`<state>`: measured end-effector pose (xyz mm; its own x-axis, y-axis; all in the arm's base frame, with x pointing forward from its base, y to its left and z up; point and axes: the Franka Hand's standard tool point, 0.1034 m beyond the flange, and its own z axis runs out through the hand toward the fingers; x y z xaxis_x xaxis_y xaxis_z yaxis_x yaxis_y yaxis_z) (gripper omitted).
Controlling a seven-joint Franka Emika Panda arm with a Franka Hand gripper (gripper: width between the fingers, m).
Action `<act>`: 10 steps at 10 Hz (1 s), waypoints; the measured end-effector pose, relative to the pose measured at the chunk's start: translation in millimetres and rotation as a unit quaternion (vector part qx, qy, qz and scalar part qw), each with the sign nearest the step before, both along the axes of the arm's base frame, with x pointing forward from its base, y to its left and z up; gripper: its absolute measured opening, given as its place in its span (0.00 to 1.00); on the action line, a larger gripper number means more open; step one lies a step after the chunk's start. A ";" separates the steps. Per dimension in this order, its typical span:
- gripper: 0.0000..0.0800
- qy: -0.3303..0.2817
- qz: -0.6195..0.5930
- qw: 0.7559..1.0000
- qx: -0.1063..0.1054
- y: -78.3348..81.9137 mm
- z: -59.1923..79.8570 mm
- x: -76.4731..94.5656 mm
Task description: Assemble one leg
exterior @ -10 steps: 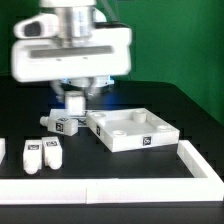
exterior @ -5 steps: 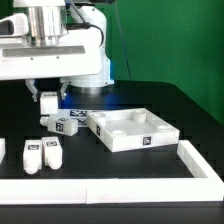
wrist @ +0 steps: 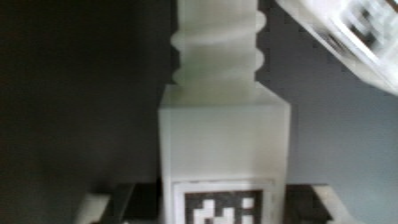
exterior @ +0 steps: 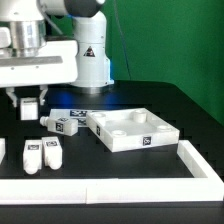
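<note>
My gripper (exterior: 28, 104) is shut on a white leg (exterior: 29, 108) and holds it above the black table at the exterior view's left. In the wrist view the leg (wrist: 222, 120) fills the middle, its tag between the fingers (wrist: 103, 203) and its grooved screw end pointing away. A second leg (exterior: 63, 123) lies on the table beside the square white panel (exterior: 135, 131). Two more legs (exterior: 33, 155) (exterior: 52, 152) lie near the front left.
A raised white rim (exterior: 120, 186) runs along the table's front and up the right side. The arm's large white body (exterior: 60, 55) hangs over the left half of the scene. A green wall stands behind.
The arm has moved steadily to the exterior view's left, carrying the held leg away from above the panel's left corner to the table's left side.
</note>
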<state>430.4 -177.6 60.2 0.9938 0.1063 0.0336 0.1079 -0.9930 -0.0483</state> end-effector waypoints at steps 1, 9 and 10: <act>0.35 -0.003 0.003 1.000 -0.008 -6.3 -10.5 -7.2; 0.57 0.012 0.006 1.000 -0.015 -22.5 -43.9 -21.4; 0.57 0.014 0.006 1.000 -0.012 -20.9 -42.1 -19.6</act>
<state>410.9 -198.4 18.2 0.9930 0.1183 0.0023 0.1183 -0.9926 -0.0271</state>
